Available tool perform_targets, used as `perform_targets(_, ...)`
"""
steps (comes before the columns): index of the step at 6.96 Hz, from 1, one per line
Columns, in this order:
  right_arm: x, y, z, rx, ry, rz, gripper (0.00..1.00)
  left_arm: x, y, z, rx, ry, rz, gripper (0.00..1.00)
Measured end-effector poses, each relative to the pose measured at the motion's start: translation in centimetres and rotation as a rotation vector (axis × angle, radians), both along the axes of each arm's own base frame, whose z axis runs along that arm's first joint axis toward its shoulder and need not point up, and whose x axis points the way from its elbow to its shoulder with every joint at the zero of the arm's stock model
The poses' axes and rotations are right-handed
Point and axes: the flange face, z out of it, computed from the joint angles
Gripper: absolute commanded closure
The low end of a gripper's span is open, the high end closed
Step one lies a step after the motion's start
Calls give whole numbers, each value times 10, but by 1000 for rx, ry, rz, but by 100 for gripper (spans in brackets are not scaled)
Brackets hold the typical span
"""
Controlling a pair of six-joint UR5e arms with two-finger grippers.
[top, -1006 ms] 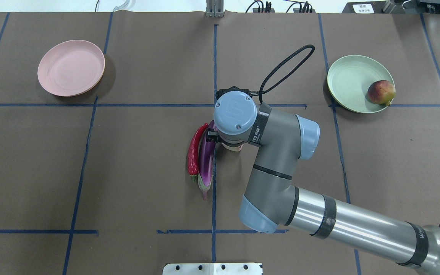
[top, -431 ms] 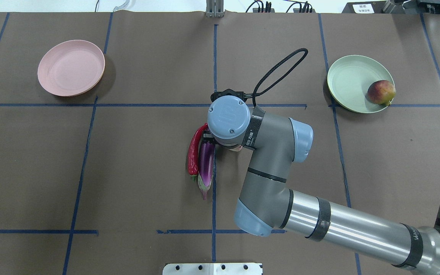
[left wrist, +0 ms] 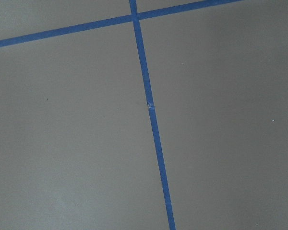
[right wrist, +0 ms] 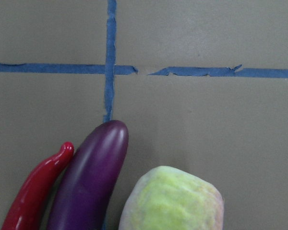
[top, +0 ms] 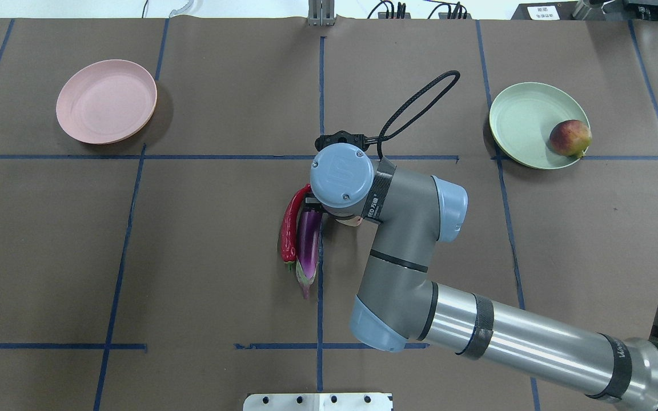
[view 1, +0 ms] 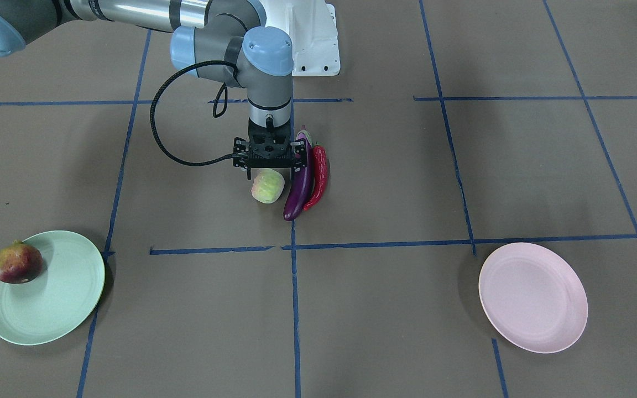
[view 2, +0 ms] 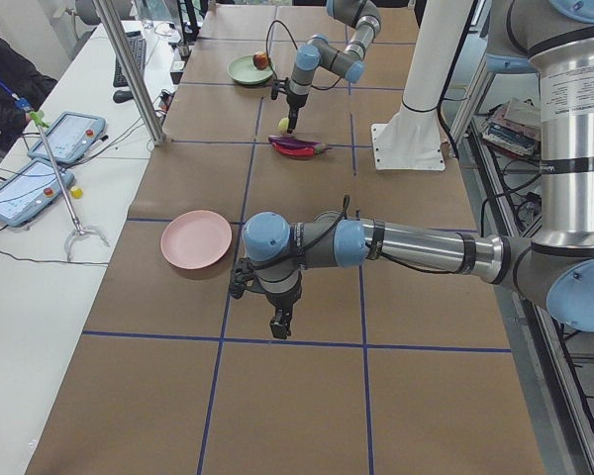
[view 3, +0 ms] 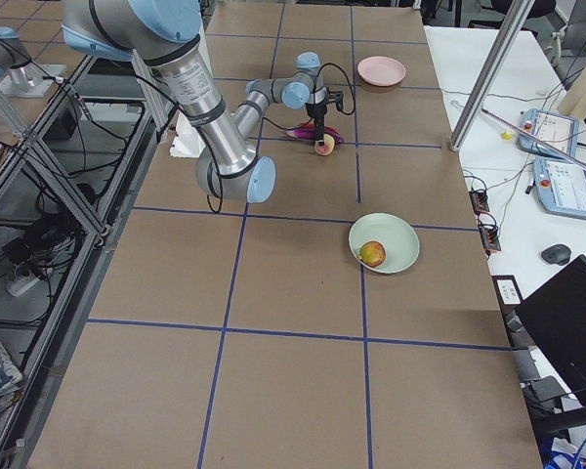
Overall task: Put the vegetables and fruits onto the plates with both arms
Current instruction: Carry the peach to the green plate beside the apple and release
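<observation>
Pointing straight down, right end effector (view 1: pixel 270 170) hangs spread wide over the peach (view 1: pixel 267 187).

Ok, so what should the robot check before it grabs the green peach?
1. Right gripper open above the peach: ok, it looks open.
2. Peach centred between the jaws: cannot tell.
3. Space around the peach: not ok, the eggplant lies close beside it, with the chili just past that.
4. Room on the green plate next to the pomegranate: ok.
5. Pink plate free: ok.
6. Left gripper out of the way: ok; open or shut, cannot tell.
</observation>
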Motion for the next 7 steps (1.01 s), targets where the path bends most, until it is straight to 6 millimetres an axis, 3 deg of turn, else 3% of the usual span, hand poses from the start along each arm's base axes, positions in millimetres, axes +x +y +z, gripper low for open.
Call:
perform_targets(1,-3,-2,4,-2,10,2,14,0,0,0,0,0,0,0)
perform_targets(3,-5,-3,3,-3,6,6,97,0,0,0,-1,0,0,0)
perform_targets(5,-2,-5,-3,1,-13,15,100,0,0,1,-2,0,0,0)
perform_targets(6,12,-15,-6,1,-23,26,100,0,0,1,-2,0,0,0)
perform_targets(7,38,-35,-3,-3,-31,31,99,0,0,1,-2,0,0,0)
